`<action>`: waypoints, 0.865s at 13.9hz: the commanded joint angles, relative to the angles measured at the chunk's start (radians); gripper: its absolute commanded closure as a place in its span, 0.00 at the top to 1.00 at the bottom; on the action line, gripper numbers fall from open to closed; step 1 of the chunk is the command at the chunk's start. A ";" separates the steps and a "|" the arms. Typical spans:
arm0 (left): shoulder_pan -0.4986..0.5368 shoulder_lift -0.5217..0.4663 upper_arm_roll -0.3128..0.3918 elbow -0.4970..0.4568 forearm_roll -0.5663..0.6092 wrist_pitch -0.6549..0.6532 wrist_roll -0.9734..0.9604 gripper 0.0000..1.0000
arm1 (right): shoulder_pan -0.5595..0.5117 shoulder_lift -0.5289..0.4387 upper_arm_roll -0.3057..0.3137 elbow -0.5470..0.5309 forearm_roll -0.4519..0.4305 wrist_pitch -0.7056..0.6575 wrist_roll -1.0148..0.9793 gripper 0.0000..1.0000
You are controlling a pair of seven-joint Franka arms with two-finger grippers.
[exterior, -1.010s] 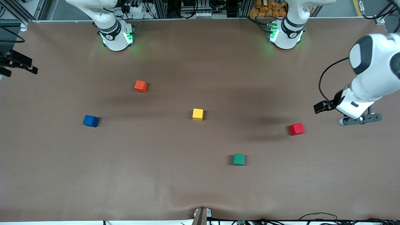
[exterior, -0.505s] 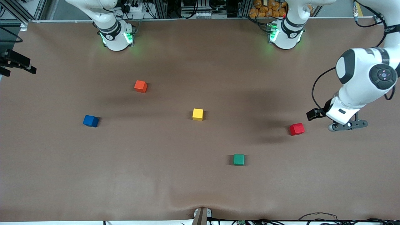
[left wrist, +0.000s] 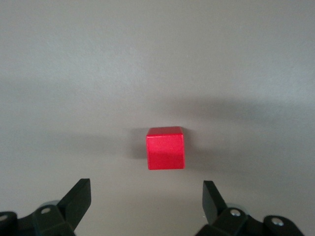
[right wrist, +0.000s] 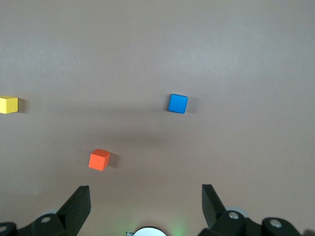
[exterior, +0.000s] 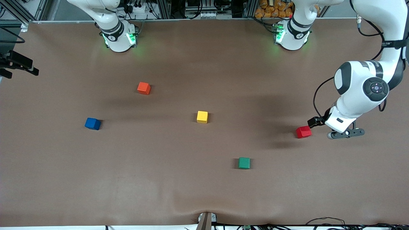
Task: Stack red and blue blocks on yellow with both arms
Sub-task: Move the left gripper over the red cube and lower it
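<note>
The red cube (exterior: 303,132) sits on the brown table toward the left arm's end. My left gripper (exterior: 334,127) hangs well above it, open and empty. In the left wrist view the red cube (left wrist: 165,148) lies ahead of the open left gripper (left wrist: 146,191), outside the fingers. The blue cube (exterior: 92,123) sits toward the right arm's end and the yellow cube (exterior: 202,117) near the middle. My right gripper (right wrist: 146,192) is open and empty, waiting high over the right arm's end. Its view shows the blue cube (right wrist: 177,103) and the yellow cube (right wrist: 8,104).
An orange-red cube (exterior: 143,88) lies farther from the front camera than the blue one, also in the right wrist view (right wrist: 99,160). A green cube (exterior: 244,163) lies nearer the front camera than the yellow one. The arm bases (exterior: 119,38) stand along the table's edge.
My left arm has come almost straight down, bringing its open gripper lower, still well above the red cube. The cubes and the right arm have not moved.
</note>
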 commanded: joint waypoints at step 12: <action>-0.021 0.161 -0.005 0.072 -0.017 0.021 -0.031 0.99 | 0.001 0.032 0.013 0.047 -0.030 -0.010 -0.007 1.00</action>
